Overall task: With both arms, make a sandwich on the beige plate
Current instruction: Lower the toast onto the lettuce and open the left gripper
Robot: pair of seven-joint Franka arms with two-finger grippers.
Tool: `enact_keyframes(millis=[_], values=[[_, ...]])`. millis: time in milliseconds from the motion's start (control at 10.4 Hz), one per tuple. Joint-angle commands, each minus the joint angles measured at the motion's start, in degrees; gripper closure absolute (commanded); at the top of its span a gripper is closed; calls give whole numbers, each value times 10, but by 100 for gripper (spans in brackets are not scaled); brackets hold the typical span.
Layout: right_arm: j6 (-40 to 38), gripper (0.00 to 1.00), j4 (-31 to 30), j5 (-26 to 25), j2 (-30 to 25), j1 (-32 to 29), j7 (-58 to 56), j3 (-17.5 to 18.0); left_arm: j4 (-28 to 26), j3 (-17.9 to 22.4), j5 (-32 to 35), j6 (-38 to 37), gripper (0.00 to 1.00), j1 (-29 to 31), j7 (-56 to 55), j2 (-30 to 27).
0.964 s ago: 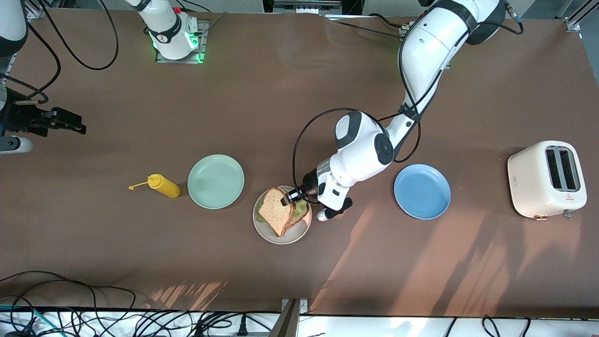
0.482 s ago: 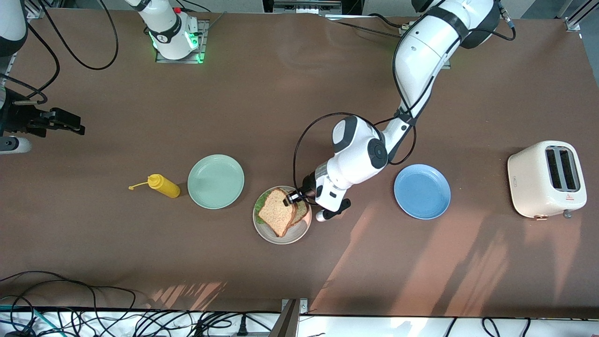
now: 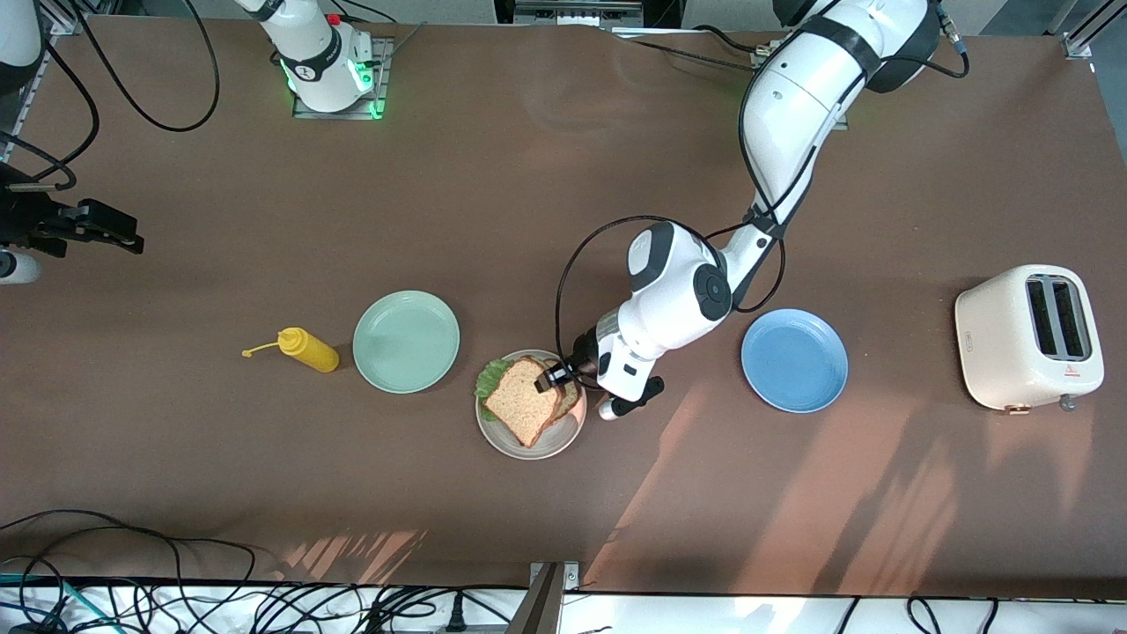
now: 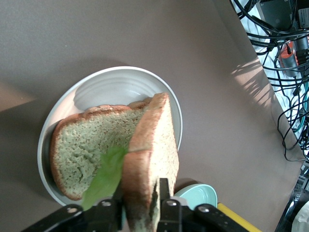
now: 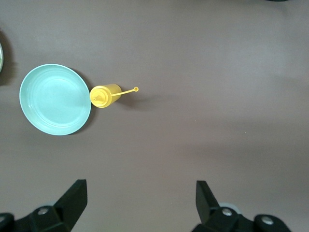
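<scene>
On the brown worktop (image 3: 563, 176) the beige plate (image 3: 563, 438) sits between the mint plate (image 3: 406, 341) and the blue plate (image 3: 794, 359), a little nearer the front camera than both. On it lies the sandwich (image 3: 526, 407): a bottom slice (image 4: 84, 152) flat on the plate, a ruffled lettuce leaf (image 3: 489, 378) showing at the edge toward the right arm's end, and a top slice (image 4: 149, 159) leaning over them. In the front view the top slice lies diamond-wise, one corner pointing at the camera; the left wrist view shows it tilted up on its crust edge, its long axis running away from the tool. The left arm reaches down from its base with the elbow bent, wrist angled low over the plate's rim, and the left tool (image 3: 556, 377) has its fingers (image 4: 164, 193) on either side of the top slice's raised edge (whether they press it or have just let go cannot be told; the gap is about the slice's thickness). Compared with a second ago, the slice has settled flatter, more lettuce shows, and the left wrist has shifted slightly. The right arm waits: the right tool (image 3: 92, 224) hangs over bare worktop at the right arm's end, fingers spread wide and empty, a touch farther left in the front view than before. A yellow bottle (image 3: 307, 349) lies beside the mint plate, and a toaster (image 3: 1028, 336) stands at the left arm's end.
</scene>
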Motion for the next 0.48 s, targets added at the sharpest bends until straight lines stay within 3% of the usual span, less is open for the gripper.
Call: enact_keyframes(millis=[0,193,289,386], values=[[-1,0,5,-8,8,2,6,1,9,9,-12,3,36,-3,8,1],[0,0,5,-7,8,3,8,1,9,22,-6,2,18,-3,9,-4],[0,0,5,-6,9,1,9,1,8,21,25,0,4,-3,8,-5],[0,0,5,-7,9,1,9,1,4,21,50,-10,0,-3,4,-7]])
